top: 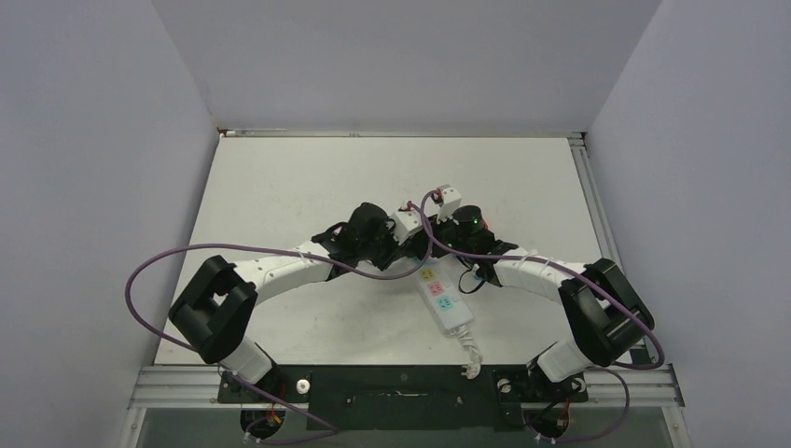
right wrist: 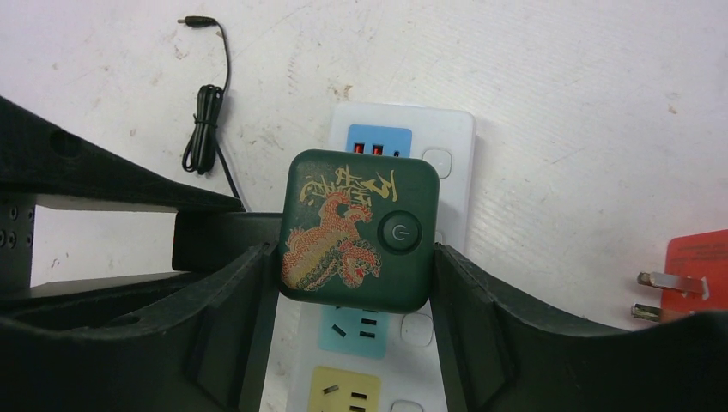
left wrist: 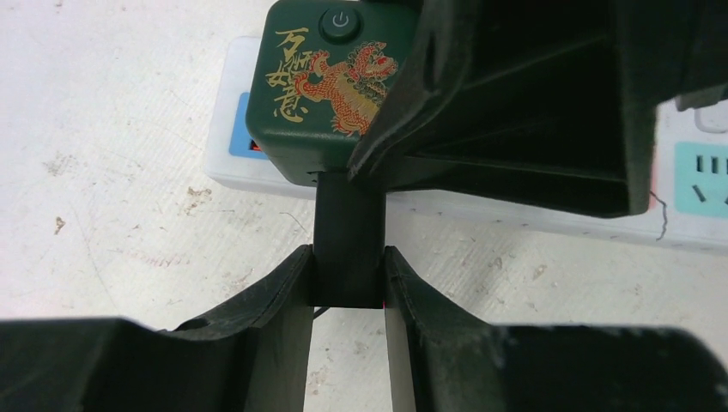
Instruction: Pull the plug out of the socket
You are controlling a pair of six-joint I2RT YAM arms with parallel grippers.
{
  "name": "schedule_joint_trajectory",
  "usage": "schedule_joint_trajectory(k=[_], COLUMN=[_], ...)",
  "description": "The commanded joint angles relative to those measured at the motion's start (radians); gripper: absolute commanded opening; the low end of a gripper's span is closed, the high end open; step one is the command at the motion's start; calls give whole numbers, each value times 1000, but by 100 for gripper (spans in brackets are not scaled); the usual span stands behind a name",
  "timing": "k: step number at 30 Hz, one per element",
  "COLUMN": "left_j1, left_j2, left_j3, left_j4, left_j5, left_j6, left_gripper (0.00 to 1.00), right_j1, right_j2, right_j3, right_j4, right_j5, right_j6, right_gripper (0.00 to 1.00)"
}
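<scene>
Plain grey walls point(top: 401, 56) close the cell at 9, 12 and 3 o'clock. The worktop point(top: 298, 187) is matt white. A metal rail point(top: 588, 196) runs along its 3 o'clock edge, and the arm bases are at 6 o'clock. In the wrist views the surface is scuffed, with brown specks, fine scratches and faint smears.

The socket point(top: 446, 301) lies flat just on the 3 o'clock side of centre. It runs from about 11 o'clock towards 5 o'clock, and its cord point(top: 471, 355) trails to 6 o'clock. Yellow, pink and blue outlets show on its near half, while the far end is hidden under the two wrists.

A dark green plug point(right wrist: 356, 230), printed with a gold and red dragon and a round power button, is held above the socket near that far end. Blue USB ports are at its 12 o'clock, and a blue outlet and then a yellow one are at its 6 o'clock.

The right pincer point(right wrist: 356, 266) stands half wide, with one finger pressed against each side of the plug. The left pincer point(left wrist: 348, 279) is almost closed and pinches a black stem point(left wrist: 348, 223) that juts from the plug's side. I cannot tell what the stem is.

At 10 o'clock in the right wrist view, a thin black cable point(right wrist: 204, 120) lies bundled on the worktop. A red piece point(right wrist: 691, 257) with metal prongs shows at 3 o'clock.
</scene>
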Motion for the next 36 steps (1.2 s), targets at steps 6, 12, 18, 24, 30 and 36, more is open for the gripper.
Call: schedule_joint_trajectory(k=[6,12,18,24,30,36], left_j1=[-95,-76,5,90,133,149], left_j2=[30,31,27,12,7,7], left_j3=[46,56,96,96,96,98], left_j4=[84,58,-2,-8,-10,-10], left_j5=[-94,-122,-13,55,73,71], left_j6=[-52,-26,-24,-7,-1,-11], left_gripper=[0,0,0,0,0,0], right_j1=[-16,-17,-16,-12,7,31], right_j2=[55,42,-9,-24,-20,-28], right_j3=[36,25,-8,-15,-12,-12], right_j4=[-59,-37,16,32,45,41], right_j5=[140,105,29,-31,-71,-61], right_j6=[29,19,-3,-22,-37,-54], right_gripper=[5,5,5,5,5,5])
